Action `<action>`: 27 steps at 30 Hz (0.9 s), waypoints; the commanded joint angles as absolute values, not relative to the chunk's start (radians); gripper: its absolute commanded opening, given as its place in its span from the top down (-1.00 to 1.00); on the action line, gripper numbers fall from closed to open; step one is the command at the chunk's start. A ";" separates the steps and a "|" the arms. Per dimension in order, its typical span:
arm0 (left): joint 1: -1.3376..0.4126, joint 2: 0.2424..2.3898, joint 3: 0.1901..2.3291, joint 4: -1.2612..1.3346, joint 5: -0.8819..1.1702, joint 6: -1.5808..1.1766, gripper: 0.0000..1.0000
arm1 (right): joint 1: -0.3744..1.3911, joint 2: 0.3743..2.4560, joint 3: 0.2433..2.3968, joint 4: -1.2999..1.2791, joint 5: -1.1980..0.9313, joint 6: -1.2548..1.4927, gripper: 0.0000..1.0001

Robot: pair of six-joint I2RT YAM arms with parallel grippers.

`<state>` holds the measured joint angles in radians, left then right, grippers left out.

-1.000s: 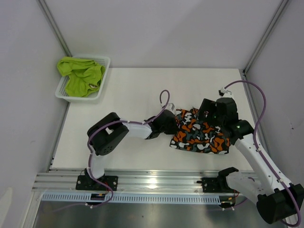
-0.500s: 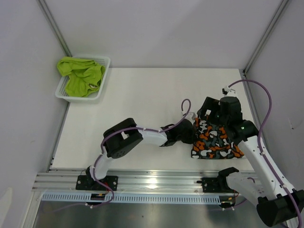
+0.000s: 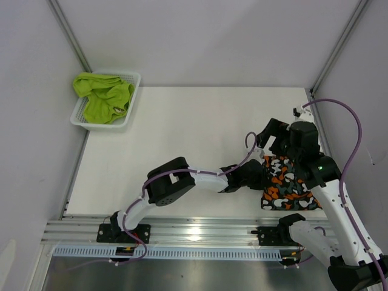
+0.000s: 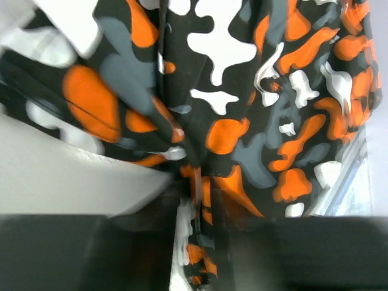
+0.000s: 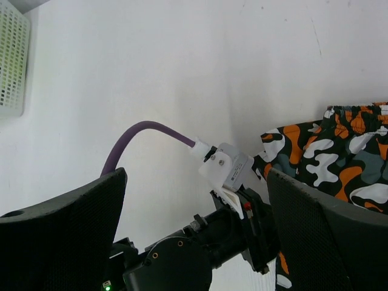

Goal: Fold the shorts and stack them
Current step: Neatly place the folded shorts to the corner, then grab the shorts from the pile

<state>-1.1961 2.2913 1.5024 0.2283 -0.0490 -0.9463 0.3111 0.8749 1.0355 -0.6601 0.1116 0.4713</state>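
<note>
The camouflage shorts point(image 3: 290, 185) lie bunched at the near right of the table point(image 3: 182, 133). My left arm reaches far to the right, and my left gripper point(image 3: 259, 176) is opening at the shorts' left edge. In the left wrist view the patterned cloth point(image 4: 242, 91) fills the frame and a fold of it lies between my left gripper's point(image 4: 197, 221) opening jaws. My right gripper point(image 3: 274, 140) hovers open and empty just behind the shorts. In the right wrist view my right gripper point(image 5: 194, 176) has its jaws wide apart above the left wrist, with the shorts point(image 5: 339, 151) at the right. The lime green shorts point(image 3: 103, 97) lie crumpled in the basket.
A white mesh basket point(image 3: 134, 80) stands at the table's far left corner; its corner shows in the right wrist view point(image 5: 9, 60). A metal rail point(image 3: 194, 230) runs along the near edge. Frame posts and walls stand close on both sides.
My left gripper has dragged the camouflage shorts to the right, and they have bunched narrower. My right arm has risen, and its gripper now stands farther off the cloth.
</note>
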 commanded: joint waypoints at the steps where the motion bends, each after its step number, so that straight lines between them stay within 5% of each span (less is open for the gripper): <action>1: -1.197 2.255 1.523 0.229 -0.084 -0.970 0.30 | 0.301 0.865 1.081 -0.681 0.121 0.466 -0.99; 3: -1.181 2.197 1.477 0.232 -0.092 -0.953 -0.14 | 0.293 0.859 1.091 -0.686 0.118 0.462 -0.99; 4: -1.172 2.160 1.421 0.210 -0.132 -0.950 -0.52 | 0.291 0.854 1.092 -0.684 0.117 0.462 -0.99; 8: -1.152 1.912 1.309 0.053 -0.253 -0.885 -0.91 | 0.285 0.845 1.092 -0.663 0.097 0.465 -0.99; 12: -1.074 1.666 1.097 -0.043 -0.292 -0.864 -0.96 | 0.282 0.853 1.080 -0.640 0.078 0.466 -0.99; 18: -0.737 1.458 1.271 -0.475 -0.414 -0.663 -0.96 | 0.281 0.845 1.017 -0.575 0.043 0.474 -0.99; 23: -0.392 1.425 1.338 -0.503 -0.518 -0.561 -0.96 | 0.281 0.845 0.965 -0.537 0.020 0.465 -0.99; 27: -0.126 1.551 1.472 -0.528 -0.382 -0.616 -0.84 | 0.282 0.845 0.939 -0.506 -0.031 0.459 -0.99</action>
